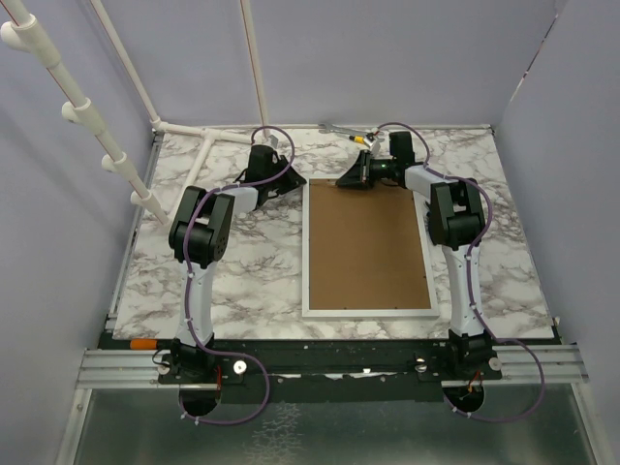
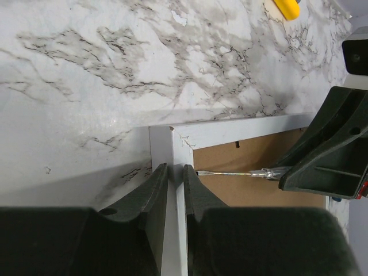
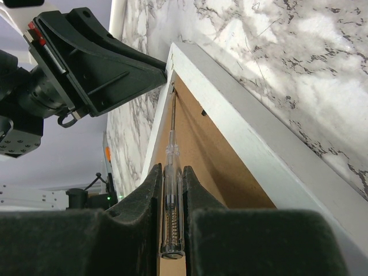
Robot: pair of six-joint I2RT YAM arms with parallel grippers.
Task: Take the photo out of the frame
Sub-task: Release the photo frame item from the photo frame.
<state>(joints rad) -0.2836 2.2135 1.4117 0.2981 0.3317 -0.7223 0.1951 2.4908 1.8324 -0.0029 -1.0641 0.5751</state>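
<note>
The white frame (image 1: 316, 247) lies face down on the marble table, its brown backing board (image 1: 368, 242) facing up. The photo is hidden under the board. My left gripper (image 1: 294, 182) is at the frame's far left corner, and in the left wrist view it (image 2: 173, 168) is shut on the white frame rail (image 2: 172, 144). My right gripper (image 1: 345, 180) is shut on a clear-handled screwdriver (image 3: 172, 190). The screwdriver's thin shaft (image 2: 227, 173) lies over the board, with its tip at the inner edge of the frame beside the left fingers (image 2: 198, 190).
A yellow-handled tool (image 1: 364, 139) and a metal tool (image 1: 334, 127) lie near the table's far edge. The yellow one also shows in the left wrist view (image 2: 287, 7). White pipes (image 1: 208, 145) stand at the far left. Purple walls enclose the table.
</note>
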